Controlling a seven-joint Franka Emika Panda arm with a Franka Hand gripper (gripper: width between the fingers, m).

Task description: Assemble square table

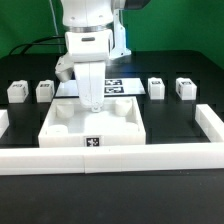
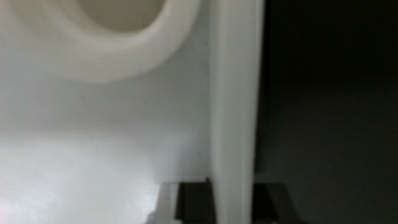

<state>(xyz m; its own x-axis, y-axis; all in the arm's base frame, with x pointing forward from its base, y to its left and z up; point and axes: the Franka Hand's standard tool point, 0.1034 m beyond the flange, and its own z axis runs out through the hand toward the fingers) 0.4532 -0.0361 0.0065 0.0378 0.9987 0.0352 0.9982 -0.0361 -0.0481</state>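
The white square table top (image 1: 62,128) lies on the black table, its tagged edge (image 1: 93,142) facing the front rail. My gripper (image 1: 92,104) reaches down onto the top's far rim. In the wrist view the raised rim (image 2: 231,100) runs between my dark fingers (image 2: 192,205), which press it from both sides, so the gripper (image 2: 231,206) is shut on the rim. A round corner socket (image 2: 125,40) shows beside it. Two small white tagged legs (image 1: 17,91) (image 1: 44,91) stand at the exterior view's left and two (image 1: 156,87) (image 1: 185,87) at its right.
The long low white border rail (image 1: 110,157) runs along the front and turns back on both sides (image 1: 210,122). The top's front edge lies close to it. The marker board (image 1: 118,86) lies behind my gripper, partly hidden by the arm.
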